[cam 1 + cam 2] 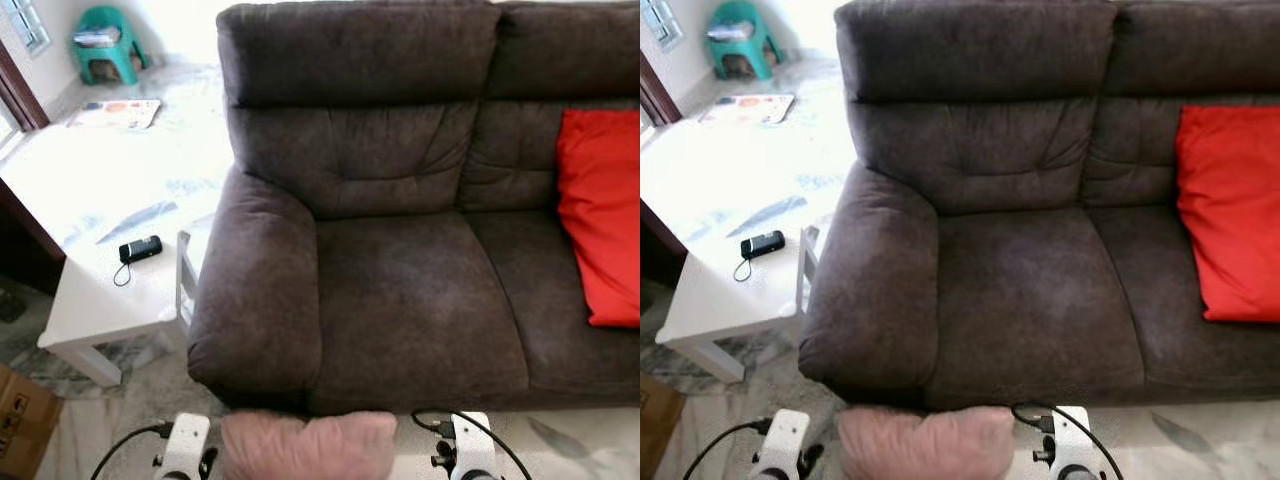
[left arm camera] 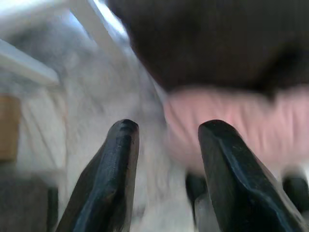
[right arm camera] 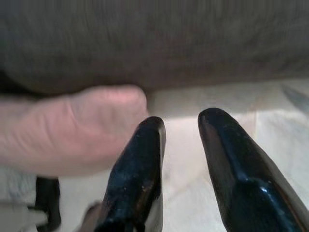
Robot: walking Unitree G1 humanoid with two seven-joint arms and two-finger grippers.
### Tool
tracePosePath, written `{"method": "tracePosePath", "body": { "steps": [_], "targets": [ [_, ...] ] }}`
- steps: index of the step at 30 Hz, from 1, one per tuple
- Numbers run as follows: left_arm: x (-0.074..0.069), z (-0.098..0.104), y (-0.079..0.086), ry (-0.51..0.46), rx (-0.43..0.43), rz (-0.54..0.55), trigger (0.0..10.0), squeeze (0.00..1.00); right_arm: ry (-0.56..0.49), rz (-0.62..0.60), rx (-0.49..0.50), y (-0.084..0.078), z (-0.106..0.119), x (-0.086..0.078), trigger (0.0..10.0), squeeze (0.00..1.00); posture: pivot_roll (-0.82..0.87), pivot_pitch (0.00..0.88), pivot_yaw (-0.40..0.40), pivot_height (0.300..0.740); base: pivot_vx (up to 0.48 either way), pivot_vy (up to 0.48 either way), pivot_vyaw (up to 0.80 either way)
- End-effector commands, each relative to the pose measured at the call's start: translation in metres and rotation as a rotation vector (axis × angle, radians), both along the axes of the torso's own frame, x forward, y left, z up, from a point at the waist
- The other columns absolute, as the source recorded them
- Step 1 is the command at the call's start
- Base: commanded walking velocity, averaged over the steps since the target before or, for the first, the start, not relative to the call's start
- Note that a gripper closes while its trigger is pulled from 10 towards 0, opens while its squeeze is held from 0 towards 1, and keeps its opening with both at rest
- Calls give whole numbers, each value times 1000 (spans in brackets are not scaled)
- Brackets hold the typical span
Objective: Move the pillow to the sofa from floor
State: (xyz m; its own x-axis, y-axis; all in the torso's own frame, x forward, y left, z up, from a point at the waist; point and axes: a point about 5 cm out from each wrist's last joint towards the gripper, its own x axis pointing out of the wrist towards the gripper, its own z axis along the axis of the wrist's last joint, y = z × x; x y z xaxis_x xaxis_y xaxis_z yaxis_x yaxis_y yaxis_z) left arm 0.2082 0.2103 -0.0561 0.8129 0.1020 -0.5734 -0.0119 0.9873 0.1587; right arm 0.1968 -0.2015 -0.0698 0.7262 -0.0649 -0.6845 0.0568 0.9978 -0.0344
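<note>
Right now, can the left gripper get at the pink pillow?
Probably yes. The pink pillow sits between both arms in front of the sofa, and the left gripper, fingers apart, is right beside it with nothing between.

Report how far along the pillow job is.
Done: nothing yet; the pink pillow is still on the floor between both arms, in front of the brown sofa. In hand: the left tool and right tool flank its ends with fingers apart, not holding it. Left: carry it forward onto the seat cushion, beside the red pillow.
</note>
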Motion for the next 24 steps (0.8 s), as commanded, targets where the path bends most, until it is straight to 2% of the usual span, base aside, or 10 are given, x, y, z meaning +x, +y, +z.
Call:
{"method": "tracePosePath", "body": {
  "steps": [1, 3, 4, 6, 10, 13, 15, 16, 19, 24],
  "targets": [
    [16, 17, 6, -137, 20, 31, 10000, 0, -136, -10, 23, -2, 16, 20, 10000, 0, 45, 76, -7, 740, 0, 0, 0],
    [28, 30, 6, -237, 34, 16, 10000, 0, -226, 15, 30, -1, 26, 30, 10000, 0, 44, 75, -8, 740, 0, 0, 0],
    [38, 48, 6, -350, 58, 2, 10000, 0, -319, 29, 42, 0, 37, 40, 10000, 0, 37, 68, -8, 740, 0, 0, 0],
    [44, 63, 4, -443, 85, -18, 10000, 0, -398, 40, 49, 0, 47, 48, 10000, 0, 33, 61, -12, 740, 0, 0, 0],
    [51, 86, -1, -584, 103, -44, 10000, 0, -543, 45, 32, -1, 68, 60, 10000, 0, 32, 45, -16, 740, 0, 0, 0],
    [52, 102, -9, -671, 93, -72, 10000, 0, -646, 59, 40, 1, 81, 61, 10000, 0, 29, 31, -20, 740, 0, 0, 0],
    [51, 108, -13, -701, 105, -97, 10000, 0, -690, 66, 42, 4, 87, 60, 10000, 0, 30, 21, -21, 740, 0, 0, 0],
    [46, 116, -18, -737, 110, -112, 10000, 0, -760, 80, 50, 10, 99, 57, 10000, 0, 27, 10, -22, 740, 0, 0, 0],
    [39, 118, -19, -747, 130, -137, 10000, 0, -782, 86, 50, 14, 103, 52, 10000, 0, 29, 0, -24, 740, 0, 0, 0],
    [29, 116, -15, -731, 126, -90, 10000, 0, -797, 135, 42, 21, 107, 42, 10000, 0, 37, 0, -32, 740, 0, 0, 0]
  ]
}}
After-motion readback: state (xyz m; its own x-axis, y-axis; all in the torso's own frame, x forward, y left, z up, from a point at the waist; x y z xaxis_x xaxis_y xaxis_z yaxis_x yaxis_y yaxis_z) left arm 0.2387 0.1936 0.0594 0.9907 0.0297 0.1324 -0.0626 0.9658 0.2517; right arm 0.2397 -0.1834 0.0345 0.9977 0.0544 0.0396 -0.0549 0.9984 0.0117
